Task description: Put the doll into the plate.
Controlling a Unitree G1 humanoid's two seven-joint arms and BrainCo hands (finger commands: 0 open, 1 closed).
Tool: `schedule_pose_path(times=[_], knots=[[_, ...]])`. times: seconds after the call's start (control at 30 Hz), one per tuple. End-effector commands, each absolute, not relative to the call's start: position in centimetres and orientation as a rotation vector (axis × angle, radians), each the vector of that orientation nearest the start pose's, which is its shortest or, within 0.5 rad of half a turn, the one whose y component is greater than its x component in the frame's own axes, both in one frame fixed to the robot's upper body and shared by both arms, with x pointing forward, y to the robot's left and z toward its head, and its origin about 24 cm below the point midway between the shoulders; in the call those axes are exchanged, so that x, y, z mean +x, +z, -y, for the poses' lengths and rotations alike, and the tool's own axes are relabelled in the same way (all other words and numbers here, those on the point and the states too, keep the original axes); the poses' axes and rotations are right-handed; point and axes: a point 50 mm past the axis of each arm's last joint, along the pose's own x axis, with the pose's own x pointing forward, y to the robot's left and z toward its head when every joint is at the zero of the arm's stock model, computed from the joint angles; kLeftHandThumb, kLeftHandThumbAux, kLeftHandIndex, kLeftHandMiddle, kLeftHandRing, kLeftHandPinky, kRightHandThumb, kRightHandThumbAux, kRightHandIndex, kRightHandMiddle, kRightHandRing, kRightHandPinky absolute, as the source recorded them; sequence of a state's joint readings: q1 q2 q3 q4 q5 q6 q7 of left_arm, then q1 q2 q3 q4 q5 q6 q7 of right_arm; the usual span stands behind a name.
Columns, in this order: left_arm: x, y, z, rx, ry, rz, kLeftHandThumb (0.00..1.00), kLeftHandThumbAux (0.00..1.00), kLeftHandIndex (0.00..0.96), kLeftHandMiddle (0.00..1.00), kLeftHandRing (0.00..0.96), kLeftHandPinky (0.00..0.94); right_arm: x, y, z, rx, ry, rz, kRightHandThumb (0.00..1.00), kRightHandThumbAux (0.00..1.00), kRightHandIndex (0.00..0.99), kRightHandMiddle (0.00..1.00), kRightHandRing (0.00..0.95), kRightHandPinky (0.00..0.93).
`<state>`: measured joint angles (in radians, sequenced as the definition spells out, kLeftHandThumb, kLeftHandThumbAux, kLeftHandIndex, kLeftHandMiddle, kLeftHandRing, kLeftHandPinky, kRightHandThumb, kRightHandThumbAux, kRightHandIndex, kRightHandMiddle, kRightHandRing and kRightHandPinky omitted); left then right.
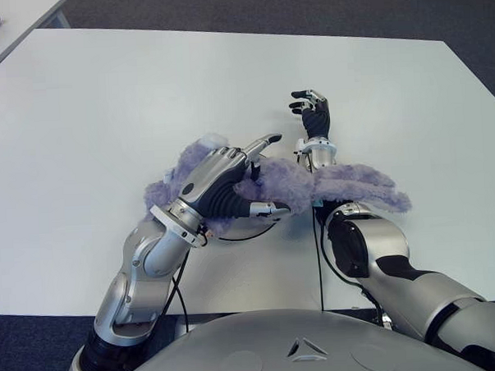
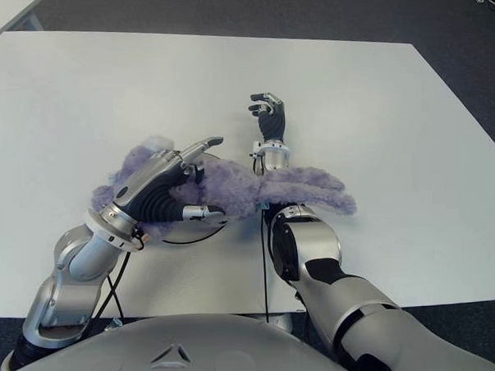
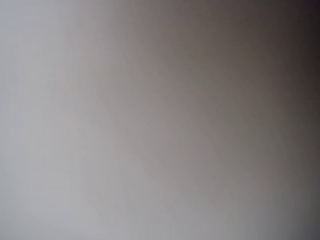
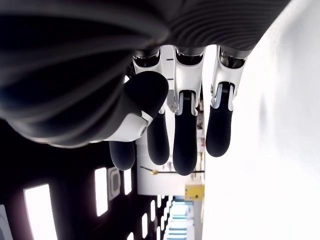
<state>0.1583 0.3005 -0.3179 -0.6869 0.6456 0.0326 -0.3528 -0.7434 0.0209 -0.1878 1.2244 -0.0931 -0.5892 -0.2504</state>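
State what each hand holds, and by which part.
Left hand lies open across the purple doll; right hand holds nothing.

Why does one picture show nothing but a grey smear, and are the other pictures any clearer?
The left wrist view is a plain grey blur, most likely something pressed right against the lens. Both eye views are evenly lit and sharp: the left hand lies on the purple doll. The right wrist view shows the right hand with fingers open, against bright background glare.

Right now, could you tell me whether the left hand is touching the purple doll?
Touching. The left eye view shows the left hand lying across the purple plush doll, thumb pressed into the fur.
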Motion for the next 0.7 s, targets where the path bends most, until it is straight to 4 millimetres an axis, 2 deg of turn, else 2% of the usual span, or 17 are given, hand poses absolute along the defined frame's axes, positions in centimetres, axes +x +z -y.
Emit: schedule_pose_path(times=[0.03,0.27,0.33,0.4,0.43,0.47,0.57,0.7], knots=[[19.3,11.2,-10.5,0.937,-0.562,0.305,0.016,0.362,0.000,0.000,0.000,0.000,28.6,-5.9,12.5,-0.020,-0.158,-0.338,1.000,0.691,0.433,0.360,0.446,0.400],[20.2,11.3,-10.7,1.058,-0.517,0.369,0.017,0.352,0.000,0.000,0.000,0.000,28.6,-5.9,12.5,-0.021,-0.152,-0.339,1.000,0.692,0.428,0.357,0.439,0.402],[20.5,11.4,-10.8,1.106,-0.503,0.396,0.018,0.344,0.000,0.000,0.000,0.000,28.6,-5.9,12.5,-0.039,-0.148,-0.337,0.943,0.685,0.425,0.351,0.448,0.323],[20.8,11.5,-10.9,1.145,-0.490,0.420,0.027,0.327,0.000,0.000,0.000,0.000,28.6,-5.9,12.5,-0.058,-0.145,-0.335,0.934,0.685,0.425,0.347,0.448,0.320],[20.9,11.6,-10.9,1.159,-0.484,0.429,0.030,0.308,0.000,0.000,0.000,0.000,28.6,-5.9,12.5,-0.066,-0.144,-0.334,0.755,0.723,0.409,0.342,0.368,0.319],[21.0,11.6,-11.0,1.171,-0.479,0.438,0.031,0.304,0.000,0.000,0.000,0.000,28.6,-5.9,12.5,-0.072,-0.144,-0.333,0.709,0.733,0.405,0.341,0.347,0.318],[21.2,11.7,-11.0,1.193,-0.466,0.456,0.032,0.292,0.000,0.000,0.000,0.000,28.6,-5.9,12.5,-0.084,-0.142,-0.331,0.693,0.736,0.404,0.341,0.339,0.317],[21.7,12.2,-11.4,1.253,-0.435,0.489,0.050,0.222,0.000,0.000,0.000,0.000,28.6,-5.9,12.5,-0.100,-0.135,-0.335,0.691,0.734,0.406,0.340,0.330,0.325]])
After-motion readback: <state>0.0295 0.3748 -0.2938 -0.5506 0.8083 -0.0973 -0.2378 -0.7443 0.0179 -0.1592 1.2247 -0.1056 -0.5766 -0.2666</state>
